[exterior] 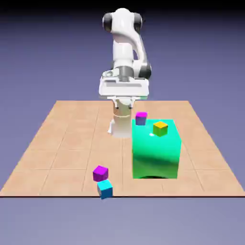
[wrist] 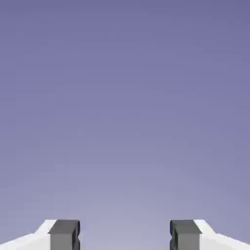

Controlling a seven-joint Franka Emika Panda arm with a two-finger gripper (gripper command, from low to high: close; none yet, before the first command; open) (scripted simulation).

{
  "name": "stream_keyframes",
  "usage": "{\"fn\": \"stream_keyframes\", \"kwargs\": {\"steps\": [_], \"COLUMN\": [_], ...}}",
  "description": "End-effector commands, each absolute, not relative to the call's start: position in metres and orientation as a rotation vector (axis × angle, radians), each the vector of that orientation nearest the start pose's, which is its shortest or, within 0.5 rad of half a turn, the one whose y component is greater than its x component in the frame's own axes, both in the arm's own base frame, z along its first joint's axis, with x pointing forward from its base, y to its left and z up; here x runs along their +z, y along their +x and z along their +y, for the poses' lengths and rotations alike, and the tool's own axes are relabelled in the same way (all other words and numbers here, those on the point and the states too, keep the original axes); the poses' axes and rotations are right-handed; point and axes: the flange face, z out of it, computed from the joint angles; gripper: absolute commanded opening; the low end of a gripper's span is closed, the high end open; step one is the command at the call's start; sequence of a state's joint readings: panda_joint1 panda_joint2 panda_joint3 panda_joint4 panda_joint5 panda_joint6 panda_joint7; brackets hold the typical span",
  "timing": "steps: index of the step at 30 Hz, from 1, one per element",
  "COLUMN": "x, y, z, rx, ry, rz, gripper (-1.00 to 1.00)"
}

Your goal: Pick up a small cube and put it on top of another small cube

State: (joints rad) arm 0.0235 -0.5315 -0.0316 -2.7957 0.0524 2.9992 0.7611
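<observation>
We see the hand (exterior: 124,101) spread, its two grey fingertips (wrist: 65,235) well apart at the lower edge of the hand view, with nothing pinched between them. The hand view otherwise gives us only the blue-violet backdrop (wrist: 125,112).

In the exterior view, the white arm (exterior: 123,48) stands over the far part of the surface (exterior: 72,143), roughly mid-width, with the hand raised in front of the robot's base (exterior: 121,127).

We have the magenta-purple cube (exterior: 100,173) down on the near part of the surface, left of centre, turned at an angle. The cyan cube (exterior: 105,189) is right next to it, on the near side and slightly right, at the surface's near edge; we can't tell whether the two touch.

The big green block (exterior: 155,155) stands to the right of both, glossy, with a dark curved patch low on its near face. On top of it, we get the cube with bluish-violet sides (exterior: 140,118), pink-magenta on top, by the far left corner. The yellow cube (exterior: 160,128), orange-yellow above with greenish sides, is also up there, to the right and a bit nearer, apart from it.
</observation>
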Motion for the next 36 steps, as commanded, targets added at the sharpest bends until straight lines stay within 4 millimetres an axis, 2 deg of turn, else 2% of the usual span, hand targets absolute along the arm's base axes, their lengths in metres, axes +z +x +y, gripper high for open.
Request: {"fn": "stream_keyframes", "kwargs": {"steps": [1,8,13,18,24,29,30,31,36], "x": [0.433,0.344,0.284,0.233,0.187,0.162,0.161,0.161,0.103], "y": [0.401,0.417,0.414,0.405,0.395,0.392,0.392,0.392,0.406], "z": [-0.016,-0.072,-0.103,-0.129,-0.160,-0.190,-0.193,-0.193,-0.163], "rx": [-0.848,-0.247,0.135,0.446,0.697,0.799,0.804,0.804,0.804], "ry": [-2.430,-2.129,-1.803,-1.405,-0.880,-0.460,-0.422,-0.422,-0.422], "rz": [1.165,1.766,2.106,2.359,2.534,2.569,2.568,2.568,2.568], "gripper": [0.00,0.00,0.00,0.00,0.00,0.00,0.00,0.00,0.00]}}
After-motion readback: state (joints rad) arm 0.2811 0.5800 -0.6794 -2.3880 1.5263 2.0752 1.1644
